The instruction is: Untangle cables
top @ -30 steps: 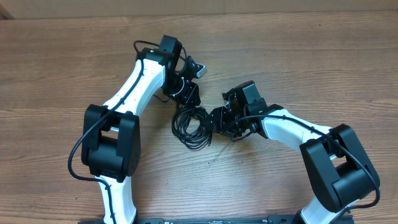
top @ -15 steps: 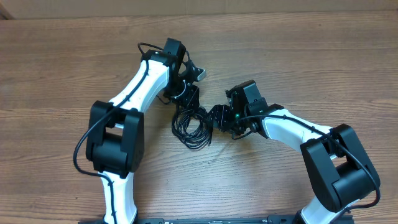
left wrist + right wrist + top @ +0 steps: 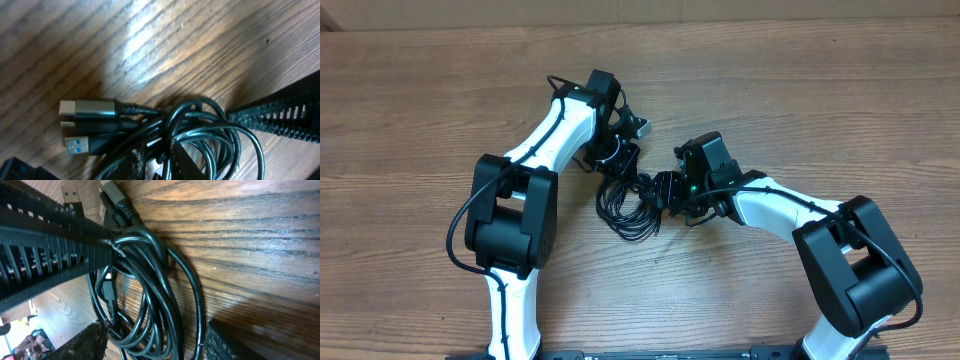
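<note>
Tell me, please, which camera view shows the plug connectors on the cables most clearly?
The left wrist view: the plug connectors lie close and unobstructed, one grey-sleeved, one with a blue tongue. The right wrist view catches them only at its top edge, partly hidden. Overhead, the cables are a small black bundle, plugs indistinguishable.

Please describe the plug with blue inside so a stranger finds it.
On the brown wooden table, thin black cables lie bunched near its middle. Of three plugs sticking out together, only the black-bodied plug has a blue tongue; the silver-grey metal plug does not.
</note>
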{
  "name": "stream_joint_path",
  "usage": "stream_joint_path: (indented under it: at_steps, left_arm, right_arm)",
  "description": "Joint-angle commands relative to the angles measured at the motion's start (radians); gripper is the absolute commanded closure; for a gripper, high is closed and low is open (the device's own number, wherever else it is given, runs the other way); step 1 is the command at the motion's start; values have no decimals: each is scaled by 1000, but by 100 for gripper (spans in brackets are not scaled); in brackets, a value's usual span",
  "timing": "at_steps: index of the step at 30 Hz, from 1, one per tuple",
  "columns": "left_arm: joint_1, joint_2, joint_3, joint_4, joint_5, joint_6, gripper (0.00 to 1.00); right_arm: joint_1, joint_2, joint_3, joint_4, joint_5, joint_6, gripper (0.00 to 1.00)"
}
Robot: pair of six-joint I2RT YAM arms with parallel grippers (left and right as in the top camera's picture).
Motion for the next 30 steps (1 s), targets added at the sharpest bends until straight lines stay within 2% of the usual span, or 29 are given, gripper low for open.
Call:
stream_joint_path:
  at_steps: [1, 5, 10, 18, 22, 30]
  left_arm:
    - [-11, 23, 19, -15, 1, 21, 80]
    - [-14, 23, 18, -27, -16, 46, 71]
    - [-14, 26, 15, -10, -25, 45, 69]
    - [-15, 27, -49, 73, -22, 18, 73]
    - [-15, 27, -73, 89, -21, 19, 80]
    - [-24, 27, -76, 90, 1, 20, 81]
  right_arm:
    - [0, 10, 10, 2, 24, 7, 39]
    - [0, 10, 10, 3, 26, 7, 41]
    - [0, 10, 10, 3, 25, 7, 44]
    - [0, 10, 10, 0, 26, 7, 45]
    - [0, 10, 10, 0, 26, 7, 45]
    - [0, 10, 9, -5, 50, 34, 45]
